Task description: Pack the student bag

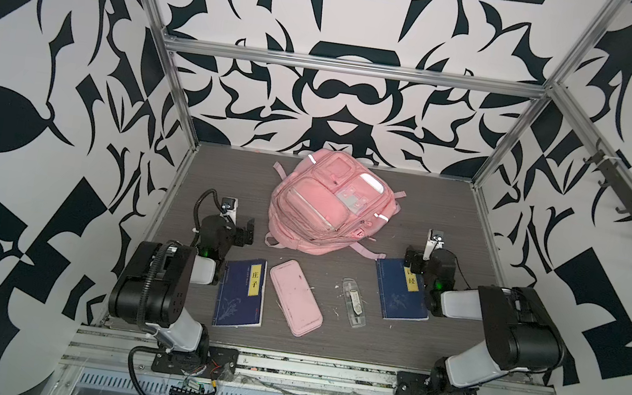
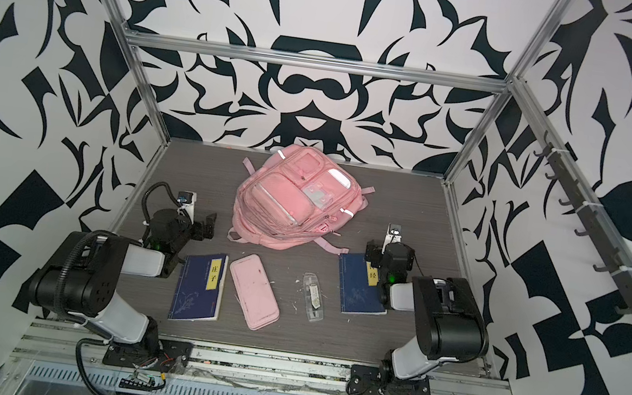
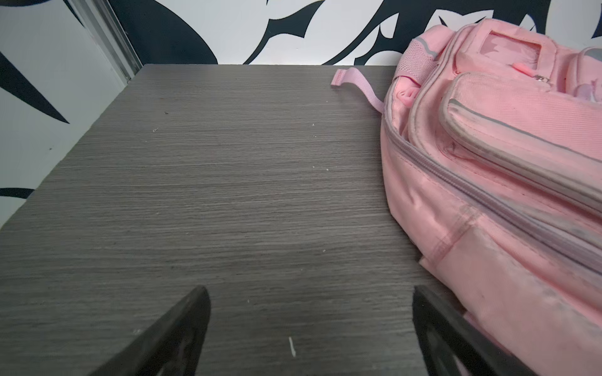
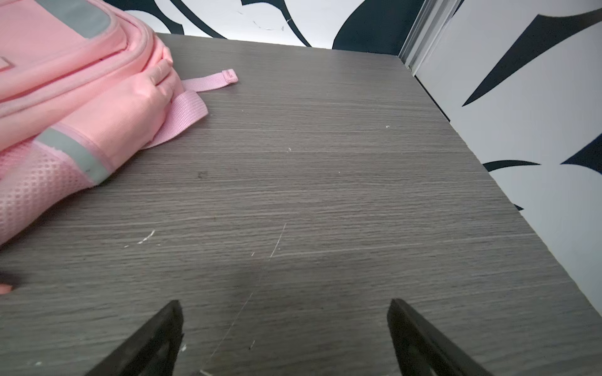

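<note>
A grey wood-grain table [image 1: 439,207] is enclosed by black-and-white patterned walls. The student bag [image 1: 330,204], a pink backpack, is laid on its back at the far middle of the table, front pockets upward, with its straps spread on the surface. A blue book [image 1: 241,293] with a yellow title strip is placed flat at the near left. A second blue book [image 1: 397,294] is placed at the right, its far right corner hidden by the right arm. Between them a flat pink pencil case [image 1: 295,297] is set just beside the left book, and a small clear plastic case [image 1: 353,302] lies right of it. The left gripper [image 3: 309,293] is held above bare table just left of the bag, jaws spread wide with nothing between them. The right gripper [image 4: 285,306] is held right of the bag, likewise spread and empty.
</note>
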Motion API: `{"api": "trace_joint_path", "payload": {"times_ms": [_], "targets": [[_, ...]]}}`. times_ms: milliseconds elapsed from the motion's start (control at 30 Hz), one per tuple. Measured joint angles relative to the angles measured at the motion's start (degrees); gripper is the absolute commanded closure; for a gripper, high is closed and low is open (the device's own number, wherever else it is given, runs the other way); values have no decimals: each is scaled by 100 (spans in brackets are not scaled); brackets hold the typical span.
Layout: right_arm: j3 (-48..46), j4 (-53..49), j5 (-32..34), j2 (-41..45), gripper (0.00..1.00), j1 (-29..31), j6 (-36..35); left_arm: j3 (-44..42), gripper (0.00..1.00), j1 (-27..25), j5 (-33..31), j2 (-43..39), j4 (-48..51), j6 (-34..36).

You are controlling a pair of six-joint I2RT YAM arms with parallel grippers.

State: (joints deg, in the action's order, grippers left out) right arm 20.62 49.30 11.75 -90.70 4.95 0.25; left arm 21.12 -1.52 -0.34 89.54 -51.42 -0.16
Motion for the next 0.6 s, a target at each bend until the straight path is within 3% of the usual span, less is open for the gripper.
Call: {"api": "trace_joint_path", "payload": {"times_ms": [600], "targets": [[0, 0, 0, 0, 0, 0, 0, 0, 1, 0, 35, 0, 20, 0]]}}
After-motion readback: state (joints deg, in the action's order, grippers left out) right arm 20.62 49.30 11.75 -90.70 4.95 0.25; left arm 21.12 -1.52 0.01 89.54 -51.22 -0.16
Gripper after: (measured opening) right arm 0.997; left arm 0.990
